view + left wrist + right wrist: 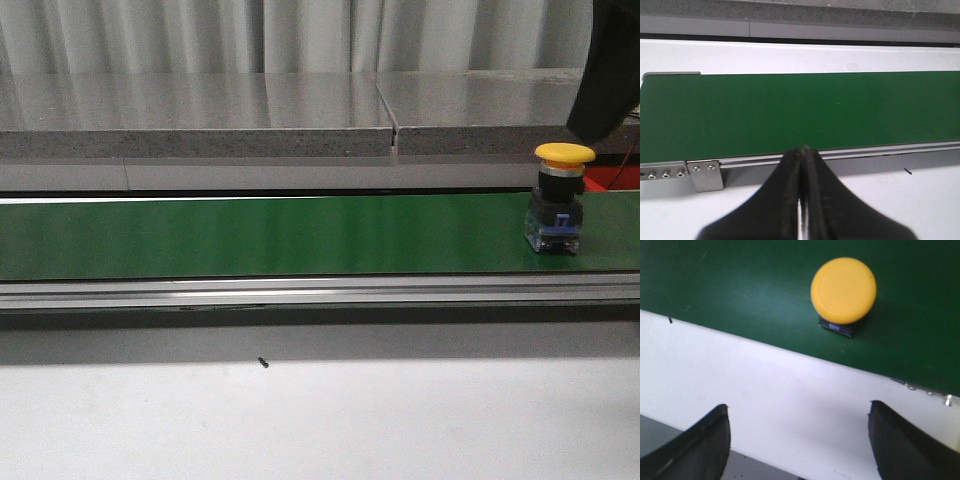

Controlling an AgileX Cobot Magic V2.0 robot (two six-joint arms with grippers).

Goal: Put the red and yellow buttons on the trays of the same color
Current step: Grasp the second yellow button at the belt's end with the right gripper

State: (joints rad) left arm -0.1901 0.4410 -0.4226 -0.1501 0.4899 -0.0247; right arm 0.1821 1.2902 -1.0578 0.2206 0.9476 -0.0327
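Observation:
A yellow button (pixel 563 196) with a mushroom cap on a black and clear base stands upright on the green belt (pixel 280 235) near its right end. From above, the right wrist view shows the yellow button (pixel 843 290) on the belt. My right gripper (pixel 799 412) is open and empty, hovering over the white table in front of the belt, apart from the button. My left gripper (pixel 802 151) is shut with nothing in it, over the white table just short of the belt's near rail. No red button and no tray is in view.
The belt's metal rail (pixel 320 291) runs along its near side, with a bracket (pixel 705 175) at its left end. Grey stone slabs (pixel 200 115) lie behind the belt. A dark arm part (pixel 612 70) hangs at the upper right. A red patch (pixel 612 178) shows behind the button.

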